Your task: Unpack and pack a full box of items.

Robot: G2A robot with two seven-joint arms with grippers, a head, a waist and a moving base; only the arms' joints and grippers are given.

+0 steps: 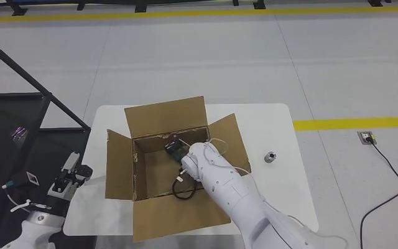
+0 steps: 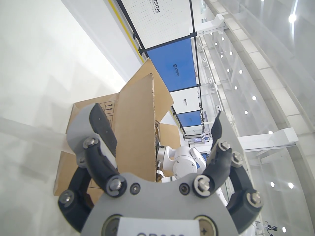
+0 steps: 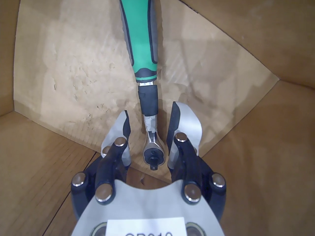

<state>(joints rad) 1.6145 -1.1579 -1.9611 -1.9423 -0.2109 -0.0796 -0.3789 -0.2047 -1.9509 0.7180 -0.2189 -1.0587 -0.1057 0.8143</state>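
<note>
The right gripper is seen low inside the box, close to its floor. Its jaws are set apart by a moderate gap, and the metal head of a wrench is found between the two fingers. A narrow space is visible on each side of the head, so the wrench is not clamped. Whether a finger touches it cannot be told.

The wrench is laid flat on the cardboard floor. Its green and grey handle is pointed away from the gripper.

The left gripper is placed outside the box, by the left edge of the table. Its jaws are opened wide and nothing is held between them. Beyond its fingers, the outer side wall of the box and one raised flap are seen, a little apart from the gripper.

From above, the box is shown standing in the middle of the white table with all four flaps folded outward. The right arm is bent over its near edge into the inside. Farther to the right, a small metal part is set on the table, well apart from the box.
</note>
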